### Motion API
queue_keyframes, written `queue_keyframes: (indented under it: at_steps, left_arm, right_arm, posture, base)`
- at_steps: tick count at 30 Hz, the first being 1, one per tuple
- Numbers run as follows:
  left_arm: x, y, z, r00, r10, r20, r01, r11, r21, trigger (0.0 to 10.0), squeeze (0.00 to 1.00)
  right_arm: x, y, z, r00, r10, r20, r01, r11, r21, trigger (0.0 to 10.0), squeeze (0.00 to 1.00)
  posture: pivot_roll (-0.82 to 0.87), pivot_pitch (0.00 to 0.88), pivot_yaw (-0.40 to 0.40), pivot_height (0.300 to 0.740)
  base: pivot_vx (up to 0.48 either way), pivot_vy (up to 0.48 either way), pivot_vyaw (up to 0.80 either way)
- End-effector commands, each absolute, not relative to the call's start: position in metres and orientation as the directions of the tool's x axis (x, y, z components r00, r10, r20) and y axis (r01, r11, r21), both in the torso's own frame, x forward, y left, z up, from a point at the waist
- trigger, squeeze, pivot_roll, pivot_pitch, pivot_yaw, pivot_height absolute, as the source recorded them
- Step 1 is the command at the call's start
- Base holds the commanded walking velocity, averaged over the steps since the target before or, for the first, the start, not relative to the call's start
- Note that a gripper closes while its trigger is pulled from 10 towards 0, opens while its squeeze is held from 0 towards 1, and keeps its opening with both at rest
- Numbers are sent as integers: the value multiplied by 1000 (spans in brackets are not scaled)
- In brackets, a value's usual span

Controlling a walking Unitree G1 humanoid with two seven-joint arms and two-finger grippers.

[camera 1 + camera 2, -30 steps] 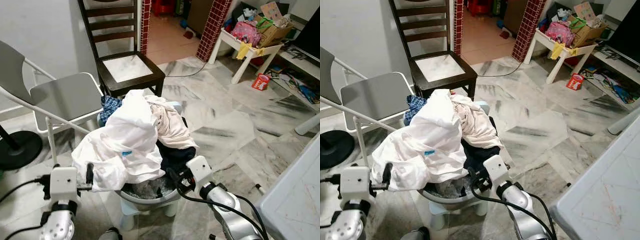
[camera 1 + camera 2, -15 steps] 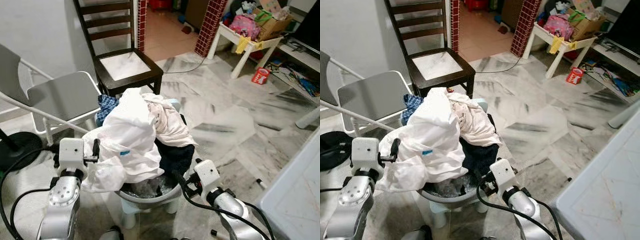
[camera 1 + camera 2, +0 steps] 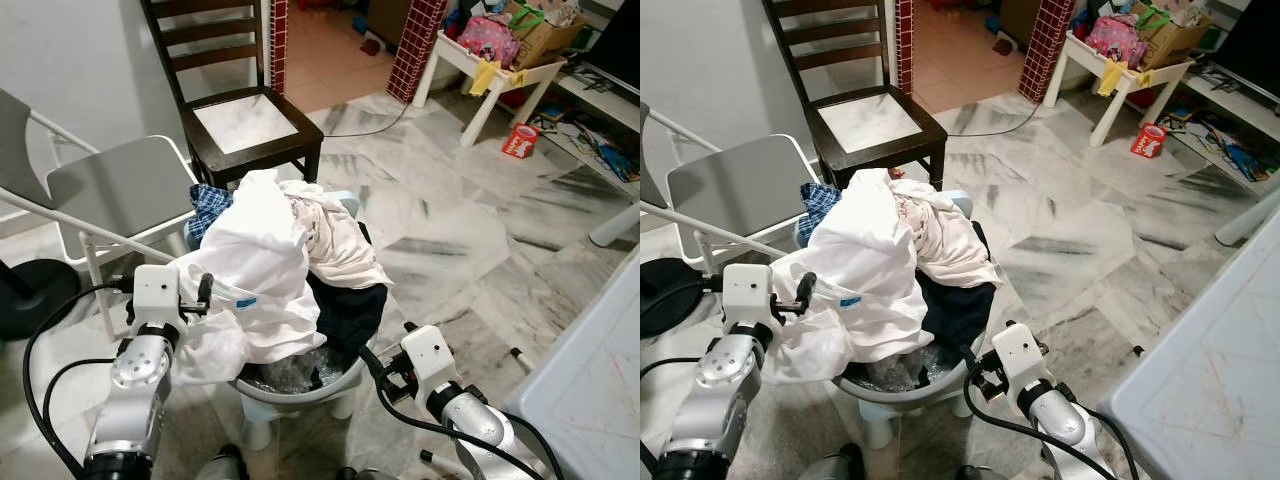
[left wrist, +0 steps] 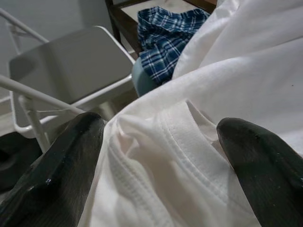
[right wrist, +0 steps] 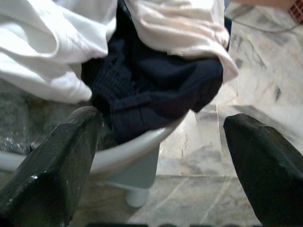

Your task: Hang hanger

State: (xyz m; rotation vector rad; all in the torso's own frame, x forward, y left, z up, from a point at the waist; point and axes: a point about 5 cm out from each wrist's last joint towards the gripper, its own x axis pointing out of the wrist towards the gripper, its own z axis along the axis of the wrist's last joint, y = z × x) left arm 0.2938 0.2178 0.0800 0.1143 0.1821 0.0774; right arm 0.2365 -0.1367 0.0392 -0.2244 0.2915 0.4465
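Reaching into the laundry heap with no hanger to be made out among the clothes.

Left pincer (image 4: 156,156) is spreading wide, touching the white shirt (image 3: 262,260) at its stitched hem; right pincer (image 5: 161,156) is gaping wide just beside the basin (image 3: 300,385), facing the dark garment (image 5: 156,80).

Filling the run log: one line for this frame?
left gripper: open at white cotton shirt | right gripper: open, facing navy garment | grey laundry basin: heaped
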Motion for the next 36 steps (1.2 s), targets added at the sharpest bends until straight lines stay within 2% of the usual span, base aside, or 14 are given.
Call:
queue_keyframes:
  at_steps: [1,8,9,12,13,15,20,21,22,23,24,25,26,36]
  left_arm:
    - [295,220,76,976,77,-204,-59,994,93,10000,0]
    - [304,229,78,970,52,-236,-35,997,75,10000,0]
    - [305,230,78,968,48,-248,-31,997,75,4314,0]
    - [305,227,81,969,34,-244,-16,997,76,2314,0]
    - [305,227,81,969,32,-244,-14,997,77,2314,0]
    - [303,225,83,969,36,-245,-17,997,79,10000,0]
    - [297,216,81,961,11,-276,3,999,50,10000,0]
    - [296,213,80,959,6,-284,6,999,43,7647,0]
    - [296,213,80,959,6,-284,6,999,43,7647,0]
    - [295,211,79,956,1,-292,9,999,36,3529,0]
    - [294,210,78,954,-3,-299,12,999,29,1961,0]
    - [293,209,78,953,-5,-302,14,1000,26,1961,0]
    - [293,208,78,951,-7,-308,13,1000,20,0,0]
    - [289,216,76,937,10,-349,-3,1000,20,0,0]
  right_arm:
    - [236,-142,42,871,370,-324,-436,886,-160,10000,0]
    - [236,-140,44,870,368,-327,-436,885,-164,10000,0]
    - [236,-140,44,871,366,-328,-434,885,-165,10000,0]
    - [237,-140,44,872,363,-328,-432,886,-167,10000,0]
    - [237,-140,44,872,363,-328,-431,887,-167,10000,0]
    - [237,-140,43,873,362,-328,-431,887,-167,10000,0]
    - [239,-138,44,873,361,-327,-429,888,-166,10000,0]
    - [240,-138,44,873,360,-328,-429,888,-167,10000,0]
    - [240,-138,44,873,360,-328,-429,888,-167,10000,0]
    - [240,-138,44,873,360,-328,-429,888,-167,10000,0]
    - [240,-137,44,873,361,-328,-430,887,-167,10000,0]
    - [241,-137,44,873,362,-327,-430,887,-168,10000,0]
    - [241,-137,44,873,362,-327,-431,887,-168,10000,0]
    - [245,-136,44,874,360,-327,-430,886,-173,10000,0]
  posture:
    - [-77,196,-92,740]
    - [-79,200,-88,740]
    - [-79,201,-86,740]
    - [-74,200,-83,740]
    - [-74,200,-83,740]
    - [-70,199,-81,740]
    - [-58,199,-81,740]
    - [-57,198,-82,740]
    - [-57,198,-82,740]
    - [-57,198,-82,740]
    - [-55,198,-82,740]
    - [-55,198,-82,740]
    - [-52,196,-82,740]
    - [-49,191,-82,740]
  base:
    - [0,0,0]
    - [0,0,0]
    - [0,0,0]
    - [0,0,0]
    - [0,0,0]
    - [0,0,0]
    - [0,0,0]
    - [0,0,0]
    - [0,0,0]
    - [0,0,0]
    - [0,0,0]
    - [0,0,0]
    - [0,0,0]
    - [0,0,0]
